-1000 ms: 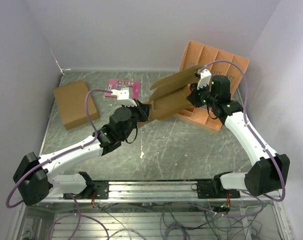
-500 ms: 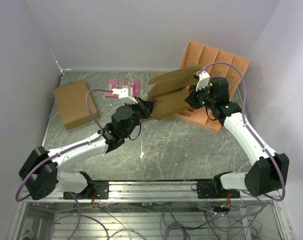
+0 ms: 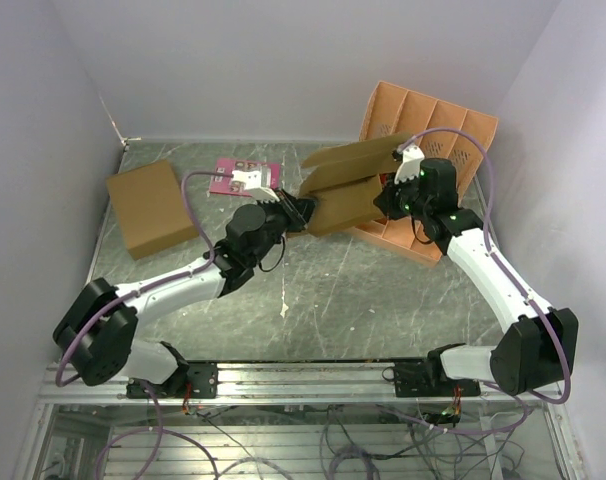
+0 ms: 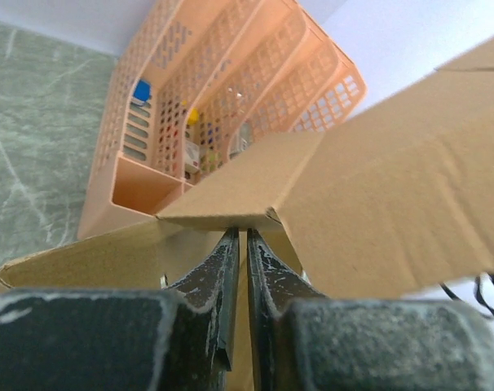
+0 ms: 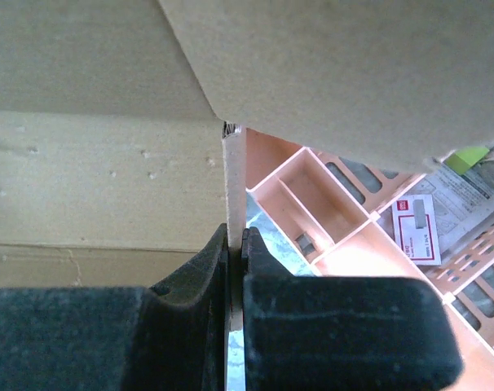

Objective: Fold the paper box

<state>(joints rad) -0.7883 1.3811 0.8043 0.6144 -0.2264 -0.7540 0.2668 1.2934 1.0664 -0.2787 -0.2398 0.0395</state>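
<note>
from above, the paper box [image 3: 348,190] is held up between my two arms, just in front of the peach basket [image 3: 463,130]. the wrist cameras show the grips up close. my left pincer [image 4: 240,238] is clamped on a thin panel under a folded flap, and my right pincer [image 5: 235,236] pinches another cardboard edge. the right wrist view alone catches a red-and-white label [image 5: 416,228] by the basket's compartments.
</note>
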